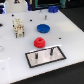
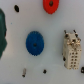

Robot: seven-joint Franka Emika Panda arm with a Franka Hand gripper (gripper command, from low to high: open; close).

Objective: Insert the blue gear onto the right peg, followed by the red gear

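Only part of the end effector shows, at the wrist view's left edge, so I cannot tell whether it is released or clenched. Both pictures are coarse and blurred — no brand, label or writing can be read. The blue gear [image 1: 43,28] lies flat on the white bench [image 1: 65,40], well apart from the grey base plate [image 1: 46,57]. The red gear [image 1: 39,42] sits between them, near the plate's far edge. Two dark posts stand on the plate; the right peg [image 1: 52,50] is bare. In the wrist view the red gear is cut off by the frame edge — only part shows. A cream-coloured blocky object [image 1: 18,27] stands towards the exterior view's left; its details are too blurred to make out.
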